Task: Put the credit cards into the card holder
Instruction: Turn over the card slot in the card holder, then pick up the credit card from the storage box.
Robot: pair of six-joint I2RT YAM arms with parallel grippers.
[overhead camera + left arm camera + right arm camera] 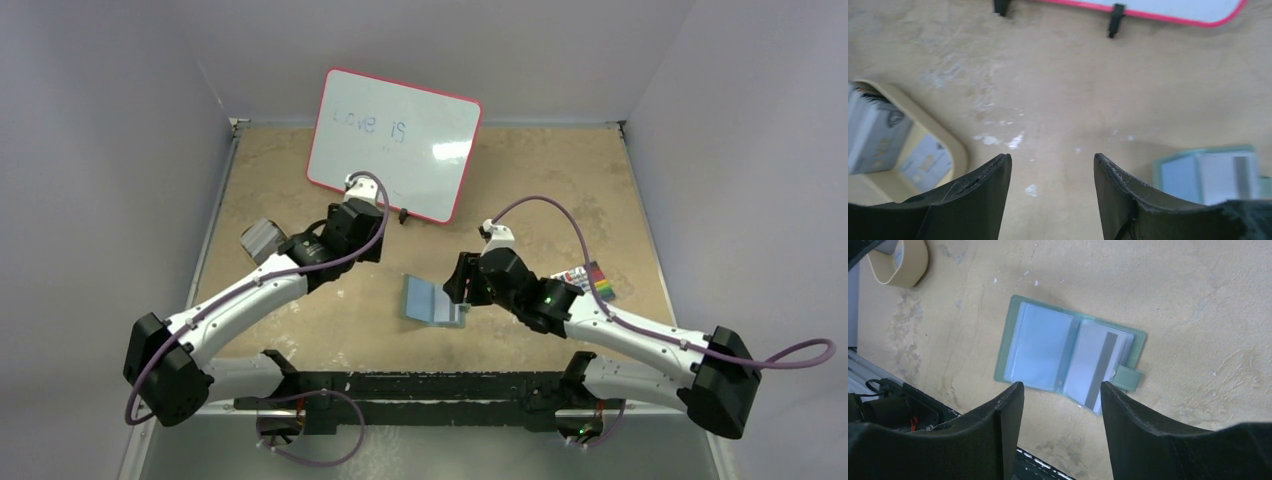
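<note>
Card holder [1040,347] lies open below the right gripper [1062,386], with a striped card [1103,365] apparently already in its 3 o'clock page. More credit cards [873,132] wait in a tan tray [960,150] at 9 o'clock from the left gripper [1052,157]. Both grippers are spread and empty, so the task looks partly done.

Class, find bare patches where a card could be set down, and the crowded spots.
Bare: the far right corner, between the whiteboard and the rainbow-striped item; also the strip left of the card holder. Crowded: around the silver case and under the right gripper.
</note>
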